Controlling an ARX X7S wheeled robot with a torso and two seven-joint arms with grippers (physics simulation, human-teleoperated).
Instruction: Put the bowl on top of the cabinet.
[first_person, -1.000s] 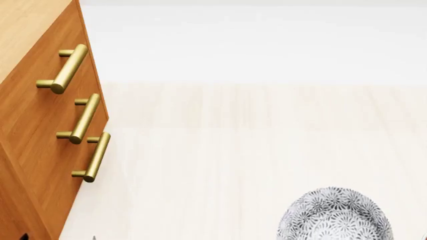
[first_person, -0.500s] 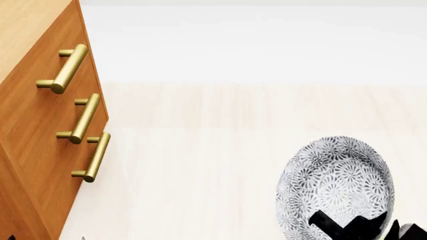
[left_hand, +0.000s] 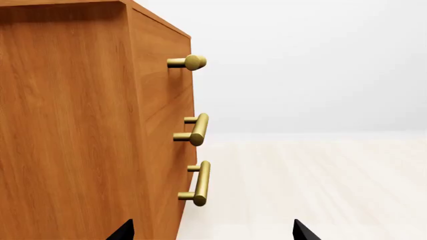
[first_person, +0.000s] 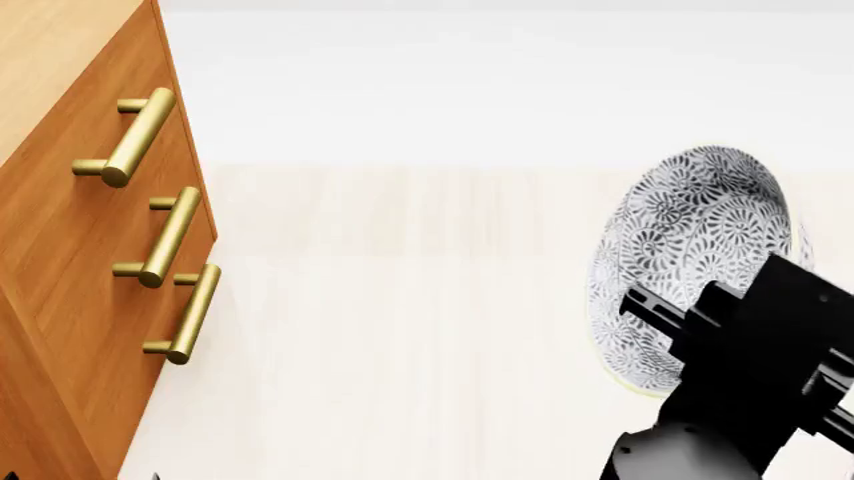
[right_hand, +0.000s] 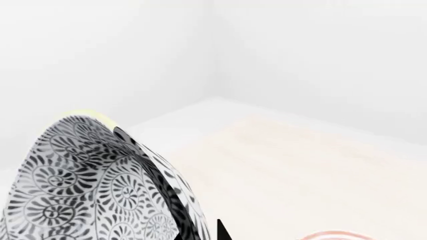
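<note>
The bowl (first_person: 694, 255) is up in the air at the right side of the head view, tipped on its edge so that its patterned hollow faces the camera. The right end effector (first_person: 667, 310) grips it at the lower rim, its black fingers (first_person: 651, 308) closed over the edge, one of them lying across the inside of the bowl. In the right wrist view the bowl (right_hand: 93, 185) fills the near corner, seen from its inner side, with a dark finger (right_hand: 143, 155) running along its rim and a sliver of pale rim showing at the top. The floor (first_person: 441, 330) of light wood planks lies below it. A small arc with a red ring (right_hand: 327, 235) shows at the edge of the right wrist view on the floor; too little shows to tell what it is.

The cabinet (first_person: 67, 270) stands at the left of the head view, well apart from the bowl, with its lighter top (first_person: 40, 50) in the upper corner and 3 brass handles (first_person: 171, 238) on its front. The bowl is not on it.

In the left wrist view the cabinet (left_hand: 80, 130) is close, seen along its side and front. Only 2 dark fingertips (left_hand: 123, 231) of the left end effector (left_hand: 212, 232) show, set wide apart with nothing between them.
</note>
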